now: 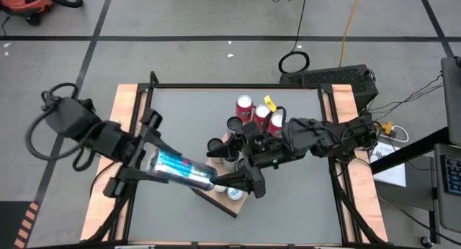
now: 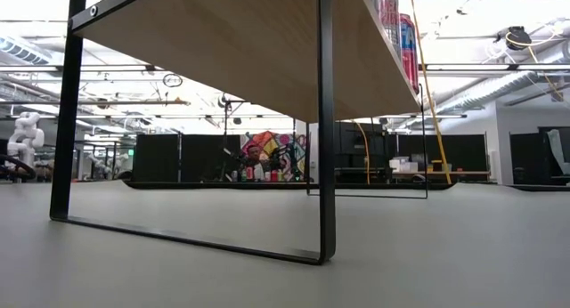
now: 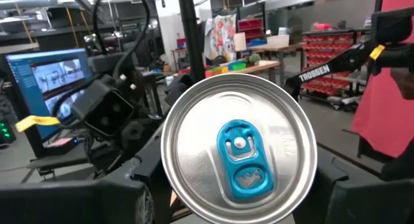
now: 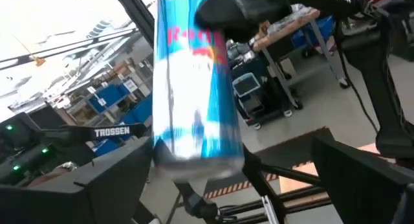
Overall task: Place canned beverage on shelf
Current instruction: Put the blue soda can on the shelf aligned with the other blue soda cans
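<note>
- Can, slim, blue and silver aluminium [image 1: 178, 168], lies nearly on its side in the lower centre of the high view, clamped between the fingers of the left gripper [image 1: 189, 171], which stand partly apart around its body.
- Left wrist view is filled at its centre by the can's silver lid with a blue pull tab [image 3: 240, 160] (the lid faces the camera squarely).
- Right wrist view shows the same can [image 4: 194, 88] in the upper middle of the frame, blue with red lettering, held from above by the other arm's dark gripper.
- Right gripper [image 1: 253, 186] reaches in from the right of the high view to the lower centre, its two dark fingers spread fully wide and gripping nothing; its fingertips lie just beside the can's end, and I cannot tell whether they touch it.
- Light-brown wooden shelf board [image 1: 209, 196] shows only as a corner under both grippers in the high view; in the low view its underside [image 2: 240, 41] spans the upper left of the frame on a thin black metal frame [image 2: 326, 121].
- Three red cans [image 1: 256, 112] stand upright together at the centre right of the high view, with some dark-topped and silver-topped cans nearer the grippers.
- Grey tabletop [image 1: 194, 119] fills the middle of the high view.
</note>
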Tool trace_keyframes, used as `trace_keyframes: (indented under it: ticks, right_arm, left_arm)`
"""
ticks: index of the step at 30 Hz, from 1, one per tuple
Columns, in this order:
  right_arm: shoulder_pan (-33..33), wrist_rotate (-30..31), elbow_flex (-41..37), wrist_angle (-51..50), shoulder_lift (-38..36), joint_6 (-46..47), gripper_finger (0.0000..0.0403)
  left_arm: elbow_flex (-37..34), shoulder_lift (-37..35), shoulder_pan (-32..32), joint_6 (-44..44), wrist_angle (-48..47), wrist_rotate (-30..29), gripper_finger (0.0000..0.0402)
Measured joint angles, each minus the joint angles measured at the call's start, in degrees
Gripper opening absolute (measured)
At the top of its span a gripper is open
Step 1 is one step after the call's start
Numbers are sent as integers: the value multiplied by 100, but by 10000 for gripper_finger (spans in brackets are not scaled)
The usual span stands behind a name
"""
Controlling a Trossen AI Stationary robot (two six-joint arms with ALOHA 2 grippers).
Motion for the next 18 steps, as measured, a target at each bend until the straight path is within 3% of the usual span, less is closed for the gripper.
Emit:
trace_keyframes:
  ticks: [18]
  right_arm:
    - [-122, -1092, 4, 297, 207, -163, 380]
  left_arm:
    - [-2, 323, 424, -2, -2, 149, 214]
